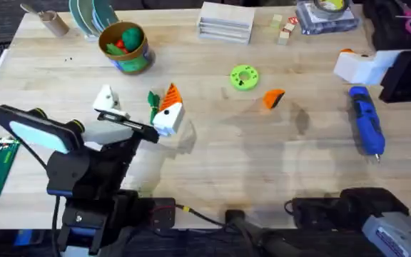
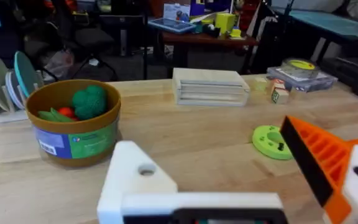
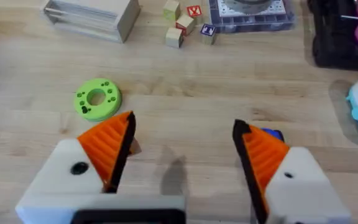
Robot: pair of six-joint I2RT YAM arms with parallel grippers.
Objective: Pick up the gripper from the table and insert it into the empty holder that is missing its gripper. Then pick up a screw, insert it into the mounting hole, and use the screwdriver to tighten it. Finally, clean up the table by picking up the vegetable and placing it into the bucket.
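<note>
Orange gripper point(image 1: 273, 98) lies loose on table point(image 1: 212, 157), holder point(image 2: 138, 180) bare. Step 1 not begun. Right gripper point(image 3: 182, 155) wide; left gripper point(image 2: 241, 186) wide w/ nothing. Next: right grabs it.

A lime-green disc point(image 1: 244, 77) lies near small wooden blocks point(image 1: 285, 29).

fingertip point(image 1: 273, 98) right of disc point(image 1: 245, 77) | screwdriver point(image 1: 367, 128) far right | bucket point(image 1: 125, 47) rear-left
</note>
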